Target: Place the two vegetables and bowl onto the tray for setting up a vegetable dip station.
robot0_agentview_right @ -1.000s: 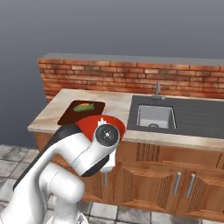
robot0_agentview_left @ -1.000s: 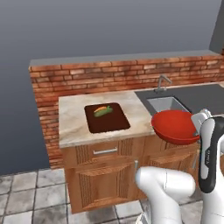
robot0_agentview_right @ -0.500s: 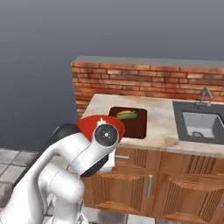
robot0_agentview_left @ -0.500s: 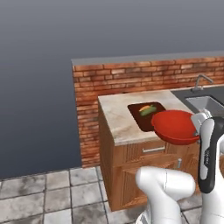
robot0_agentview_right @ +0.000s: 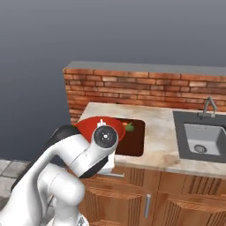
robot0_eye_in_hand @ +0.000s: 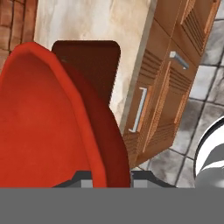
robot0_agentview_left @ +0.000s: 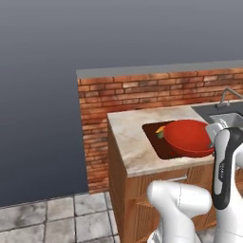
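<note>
My gripper (robot0_eye_in_hand: 110,178) is shut on the rim of the glossy red bowl (robot0_eye_in_hand: 43,122), which I hold tilted above the counter. In the left base view the bowl (robot0_agentview_left: 190,137) hangs over the right part of the dark reddish-brown tray (robot0_agentview_left: 154,140) and hides most of it. In the right base view the bowl (robot0_agentview_right: 90,126) sits behind my hand, at the left end of the tray (robot0_agentview_right: 132,143). An orange carrot (robot0_agentview_right: 124,125) and a green piece (robot0_agentview_right: 130,128) lie on the tray beside the bowl. Whether the green piece is the cucumber I cannot tell.
The marble counter (robot0_agentview_right: 161,141) has a brick backsplash (robot0_agentview_right: 145,90) behind it. A steel sink (robot0_agentview_right: 201,137) with a faucet (robot0_agentview_right: 209,105) lies right of the tray. Wooden cabinet doors (robot0_eye_in_hand: 175,78) with handles stand below, over a tiled floor (robot0_agentview_left: 52,218).
The base has driven, so the counter and tray have slid right in both base views. The bowl stays in my grip and now overlaps the tray.
</note>
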